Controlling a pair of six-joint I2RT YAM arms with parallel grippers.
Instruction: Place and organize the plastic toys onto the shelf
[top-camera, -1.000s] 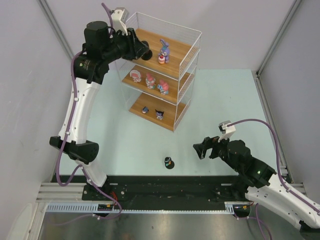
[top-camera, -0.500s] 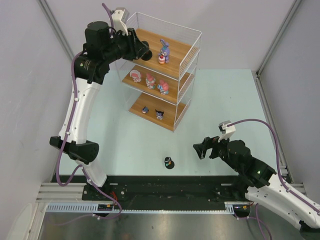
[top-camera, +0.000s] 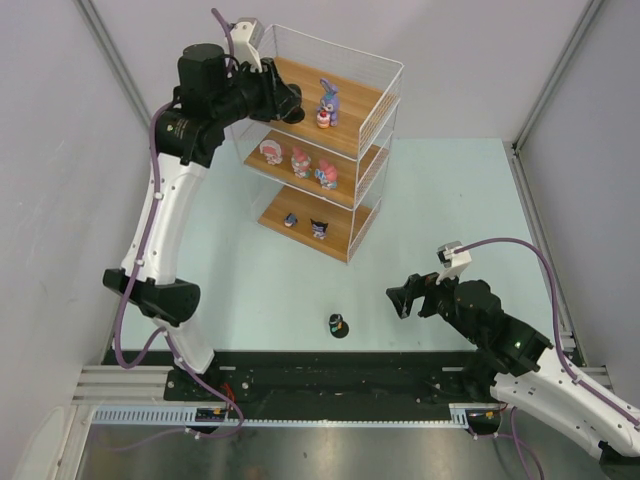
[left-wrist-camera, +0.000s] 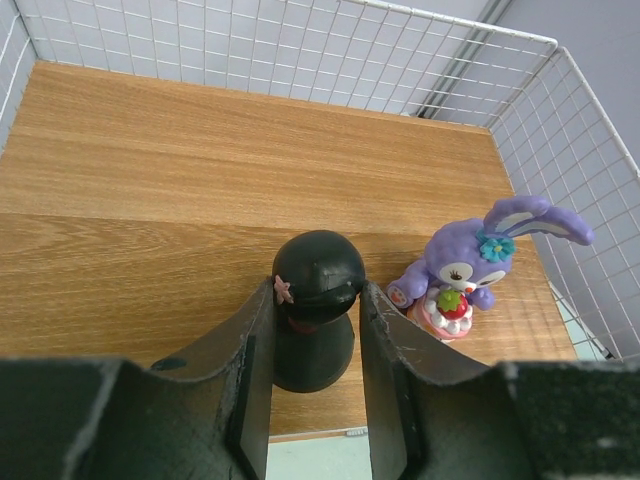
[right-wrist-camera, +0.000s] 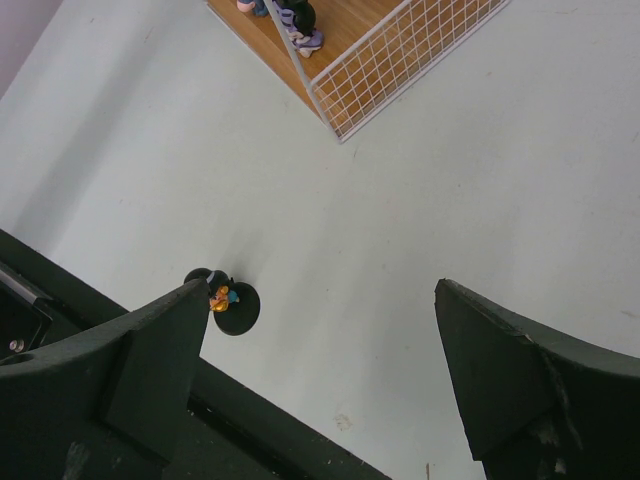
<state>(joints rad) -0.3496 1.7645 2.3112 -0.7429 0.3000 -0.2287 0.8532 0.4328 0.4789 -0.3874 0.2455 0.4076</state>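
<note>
My left gripper (top-camera: 291, 103) reaches over the shelf's (top-camera: 357, 101) top board and is shut on a dark-haired toy on a round black base (left-wrist-camera: 318, 272). In the left wrist view the gripper (left-wrist-camera: 317, 300) holds it just left of the purple-blue bunny (left-wrist-camera: 468, 268), and its base is at or just above the wood (left-wrist-camera: 200, 160). Three pink-and-white toys (top-camera: 300, 160) stand on the middle board, two small ones (top-camera: 305, 224) on the bottom. Another dark toy on a black base (top-camera: 339, 325) stands on the table. To its right my right gripper (top-camera: 401, 298) stands open and holds nothing.
The right wrist view shows the table toy (right-wrist-camera: 228, 300) beside the left finger of the open gripper (right-wrist-camera: 320, 290), with the shelf's lower wire corner (right-wrist-camera: 400, 50) far ahead. A black rail (top-camera: 330, 370) runs along the near table edge. Grey walls close in both sides.
My left arm has shifted a little to the right, still holding the dark toy over the top board. The right arm has not moved.
</note>
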